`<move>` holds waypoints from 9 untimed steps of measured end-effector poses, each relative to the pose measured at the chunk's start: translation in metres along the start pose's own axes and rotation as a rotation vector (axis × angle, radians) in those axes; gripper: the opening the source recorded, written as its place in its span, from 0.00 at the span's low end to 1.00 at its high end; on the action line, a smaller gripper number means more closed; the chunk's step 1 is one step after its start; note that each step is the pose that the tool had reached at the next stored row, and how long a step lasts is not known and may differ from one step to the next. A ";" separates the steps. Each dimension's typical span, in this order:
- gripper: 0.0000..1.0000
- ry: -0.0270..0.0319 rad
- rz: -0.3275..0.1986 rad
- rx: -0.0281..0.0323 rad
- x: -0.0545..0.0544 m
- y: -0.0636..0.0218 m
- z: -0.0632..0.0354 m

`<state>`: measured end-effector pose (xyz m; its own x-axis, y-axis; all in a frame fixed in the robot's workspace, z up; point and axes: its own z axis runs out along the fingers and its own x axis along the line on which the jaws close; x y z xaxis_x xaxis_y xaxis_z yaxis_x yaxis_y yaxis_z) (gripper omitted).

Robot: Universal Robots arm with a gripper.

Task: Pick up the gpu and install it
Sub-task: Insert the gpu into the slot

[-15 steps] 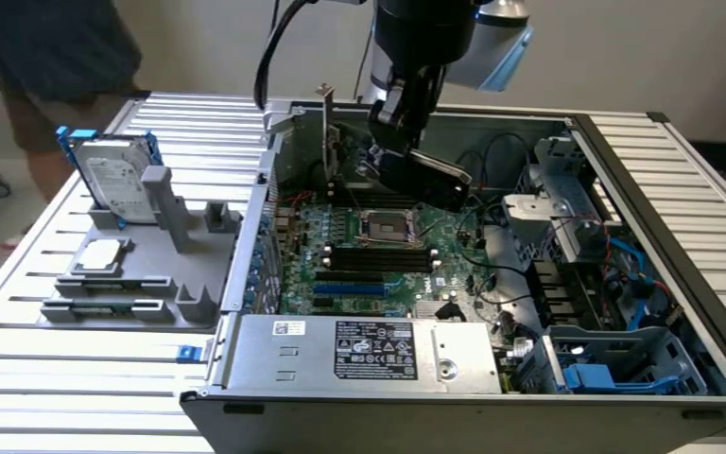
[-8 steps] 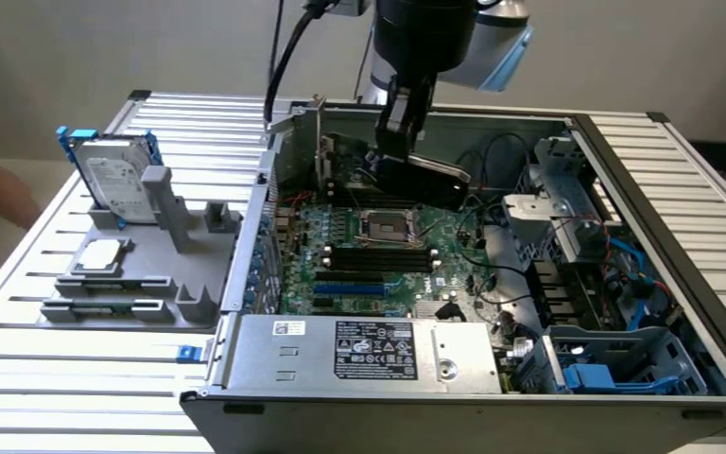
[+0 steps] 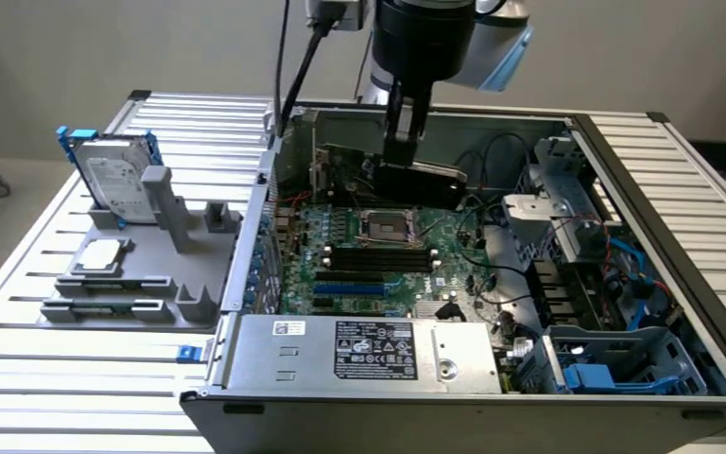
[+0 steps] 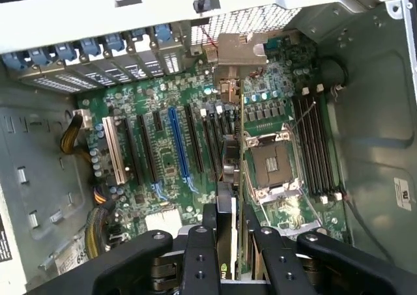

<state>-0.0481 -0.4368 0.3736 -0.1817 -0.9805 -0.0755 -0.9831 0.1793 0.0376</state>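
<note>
My gripper (image 3: 404,156) hangs inside the open computer case (image 3: 615,180), shut on the gpu (image 3: 423,185). In the exterior view the card shows its black cover and hangs above the far part of the green motherboard (image 3: 376,260), near the CPU socket (image 3: 382,225). In the wrist view the gpu (image 4: 232,171) is seen edge-on, running from my gripper (image 4: 233,249) to its silver end bracket (image 4: 241,49) by the rear slot openings. It hovers over the black slots between the blue expansion slot (image 4: 176,145) and the CPU socket (image 4: 270,161). I cannot tell whether it touches a slot.
A silver hard drive in a blue frame (image 3: 117,175) stands on a grey fixture (image 3: 136,274) outside the case, at the exterior view's left. The power supply (image 3: 363,350) sits at the near side, with a drive cage (image 3: 615,364) and loose cables (image 3: 514,274) at the right. Long black memory slots (image 4: 316,145) flank the socket.
</note>
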 end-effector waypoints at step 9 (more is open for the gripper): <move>0.26 0.0062 -0.161 -0.0132 0.001 -0.0005 0.0119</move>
<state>-0.0481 -0.4368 0.3616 -0.0212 -0.9969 -0.0755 -0.9991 0.0183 0.0386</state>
